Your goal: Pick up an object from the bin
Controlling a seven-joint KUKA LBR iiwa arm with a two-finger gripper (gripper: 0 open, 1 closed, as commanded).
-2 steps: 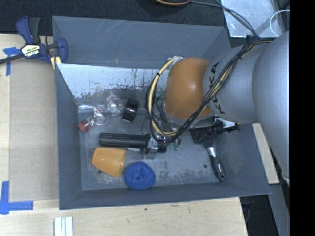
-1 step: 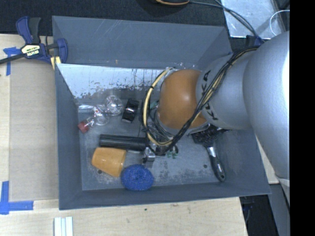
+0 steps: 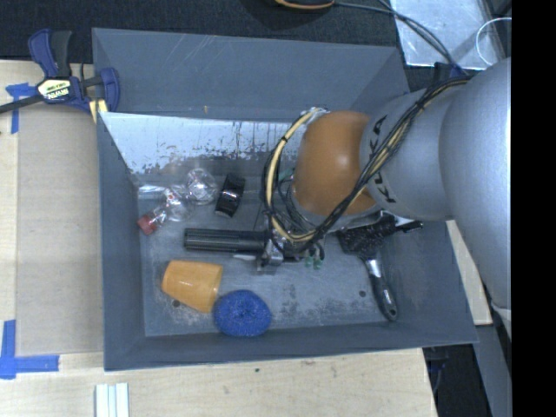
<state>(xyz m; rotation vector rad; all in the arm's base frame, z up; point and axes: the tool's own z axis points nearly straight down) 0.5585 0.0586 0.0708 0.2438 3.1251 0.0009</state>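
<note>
Grey bin [image 3: 122,233] floor: pincer [image 3: 276,254] at end of black bar [image 3: 217,241], grip unreadable; hairbrush [image 3: 375,268] beside.

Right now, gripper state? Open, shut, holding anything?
Gripper: open or shut cannot be told; it sits at the right end of the long black bar.

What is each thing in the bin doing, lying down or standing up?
Hand: down low, in the middle.
Long black bar: lying flat, its right end by the hand.
Yellow cup: lying on its side.
Blue round scrubber: resting beside the cup.
Small black tube: lying near the back wall.
Clear wrapper: crumpled.
Black brush: lying flat, handle toward the front.
</note>
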